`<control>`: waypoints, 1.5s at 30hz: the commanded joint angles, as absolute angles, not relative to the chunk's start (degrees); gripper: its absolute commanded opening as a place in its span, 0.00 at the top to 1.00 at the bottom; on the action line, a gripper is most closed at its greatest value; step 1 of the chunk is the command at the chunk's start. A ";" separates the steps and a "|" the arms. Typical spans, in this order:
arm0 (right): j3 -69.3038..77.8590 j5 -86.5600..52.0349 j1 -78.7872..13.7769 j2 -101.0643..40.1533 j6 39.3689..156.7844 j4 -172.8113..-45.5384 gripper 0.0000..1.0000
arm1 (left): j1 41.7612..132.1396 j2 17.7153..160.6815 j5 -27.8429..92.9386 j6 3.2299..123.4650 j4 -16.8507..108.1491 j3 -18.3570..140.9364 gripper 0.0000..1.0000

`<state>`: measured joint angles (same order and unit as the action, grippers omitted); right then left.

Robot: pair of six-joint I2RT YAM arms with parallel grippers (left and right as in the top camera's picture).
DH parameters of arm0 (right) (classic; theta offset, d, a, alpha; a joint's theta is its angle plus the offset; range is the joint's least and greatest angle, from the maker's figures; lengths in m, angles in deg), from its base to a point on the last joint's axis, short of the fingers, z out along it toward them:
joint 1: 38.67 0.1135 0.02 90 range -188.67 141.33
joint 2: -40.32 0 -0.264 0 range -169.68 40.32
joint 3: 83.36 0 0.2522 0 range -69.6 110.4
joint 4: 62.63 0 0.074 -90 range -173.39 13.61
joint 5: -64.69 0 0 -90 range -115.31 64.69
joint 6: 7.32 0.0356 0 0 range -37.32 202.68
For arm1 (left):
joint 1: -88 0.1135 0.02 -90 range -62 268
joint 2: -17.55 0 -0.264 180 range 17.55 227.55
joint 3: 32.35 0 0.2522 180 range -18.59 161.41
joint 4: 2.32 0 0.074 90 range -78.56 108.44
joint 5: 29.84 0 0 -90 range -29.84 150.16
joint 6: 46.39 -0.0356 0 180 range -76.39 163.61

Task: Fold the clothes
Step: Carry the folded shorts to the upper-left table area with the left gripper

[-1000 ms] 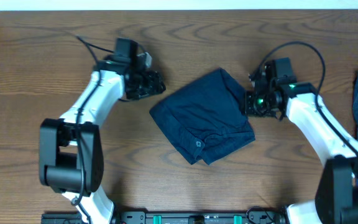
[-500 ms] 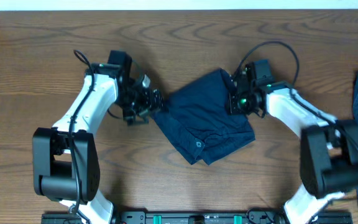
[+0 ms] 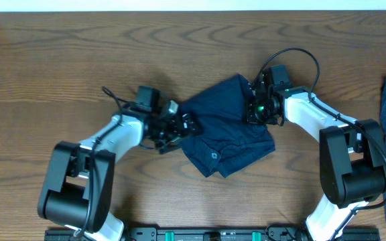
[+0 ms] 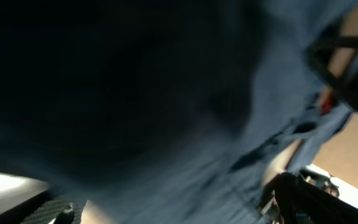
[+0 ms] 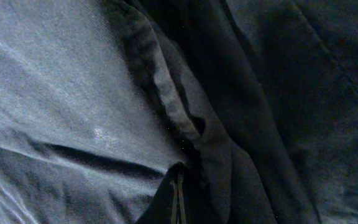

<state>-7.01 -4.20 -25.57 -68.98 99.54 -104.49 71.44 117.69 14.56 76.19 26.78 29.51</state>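
Brown wooden table (image 3: 45,53) carries the dark navy clothes (image 3: 223,127) between the grippers, the left gripper (image 3: 185,126) touching their left edge, the right gripper (image 3: 252,110) against their right edge. Overhead, the wrists hide both sets of fingers, so whether either is clenched or released cannot be told. The left wrist view is a dark blur of cloth; the right wrist view shows creases sharply.

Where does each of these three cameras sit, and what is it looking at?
Overhead: above the table, facing down on the navy garment; both arms, left tool, right tool show.
Left wrist: on the left arm, held above blurred navy cloth; dark robot parts at right.
Right wrist: on the right arm, close on folds and a hem; own tool unclear.
All see the garment.
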 commanded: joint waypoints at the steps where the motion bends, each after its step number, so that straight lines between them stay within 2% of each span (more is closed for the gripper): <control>1: -8.45 -7.55 -25.52 -72.10 100.66 -105.51 0.98 | 67.38 120.53 18.82 86.79 21.38 24.46 0.01; 5: -8.45 -7.53 -25.52 -72.10 100.66 -105.58 0.98 | 64.67 120.53 20.66 89.81 18.58 24.05 0.02; 6: -8.45 -7.53 -25.52 -72.10 100.66 -105.62 0.98 | 64.49 120.53 21.40 89.81 18.60 24.05 0.06; 7: -8.45 -7.50 -25.52 -72.10 100.68 -105.73 0.99 | 64.49 120.53 22.38 89.78 18.56 24.05 0.17; 8: -8.45 -7.50 -25.52 -72.10 100.66 -105.84 0.99 | 64.51 120.53 24.00 89.39 18.01 24.05 0.32; 11: -8.43 -7.48 -25.54 -72.08 100.66 -106.19 0.99 | 65.41 120.53 24.70 82.20 13.81 24.07 0.68; 12: -8.41 -7.48 -25.65 -71.86 100.66 -106.65 0.99 | 65.87 120.51 24.48 80.60 12.79 24.11 0.86; 13: -8.41 -7.48 -25.76 -71.69 100.66 -107.13 0.99 | 66.44 120.51 23.48 79.84 12.11 24.24 0.94; 17: -7.71 -7.53 -27.45 -68.72 100.17 -111.26 0.99 | 69.91 120.33 15.15 75.23 10.21 26.34 0.94; 24: -7.43 -7.46 -32.38 -56.48 99.80 -113.71 0.99 | 83.70 117.32 4.46 74.68 8.50 38.62 0.94; 29: -7.43 -7.50 -33.89 -47.08 99.85 -113.27 0.98 | 94.96 117.21 6.17 74.70 6.06 46.71 0.94; 33: -7.43 -7.50 -33.83 -42.51 100.72 -113.54 0.97 | 104.05 118.10 16.29 74.66 7.54 47.21 0.94; 36: -7.43 -7.48 -33.78 -40.78 101.66 -113.91 0.98 | 109.43 121.38 19.04 73.11 8.79 47.13 0.94; 45: -7.43 -7.26 -33.78 -40.54 103.89 -114.34 0.98 | 116.14 136.05 16.79 74.77 12.39 47.10 0.94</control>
<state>-7.40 -7.13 -33.63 -41.24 102.08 -114.17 115.92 133.12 18.58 74.77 11.45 47.13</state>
